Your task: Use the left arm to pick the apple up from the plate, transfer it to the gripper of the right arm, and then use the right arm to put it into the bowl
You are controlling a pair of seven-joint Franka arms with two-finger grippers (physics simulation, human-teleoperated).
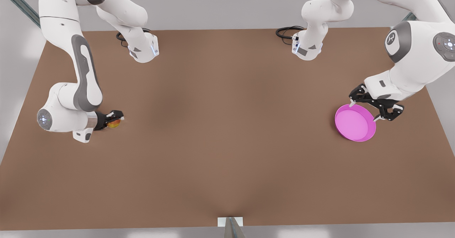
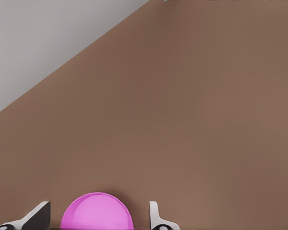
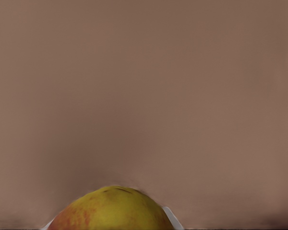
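The apple [image 3: 110, 211] sits closest to the lens in the right wrist view, clamped between the right gripper [image 1: 113, 119] whose arm is bent low over the brown table [image 1: 220, 131] at the front view's left. The left gripper [image 1: 376, 106] hangs spread open over the far rim of the plate [image 1: 354, 122] (the left wrist view catches pale fingertips [image 2: 154, 215] flanking it).

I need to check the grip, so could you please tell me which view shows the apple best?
The right wrist view: the apple looms large between the right claw's fingertips. The front view shows it small, mostly hidden inside the right claw. The left wrist view looks at the plate.
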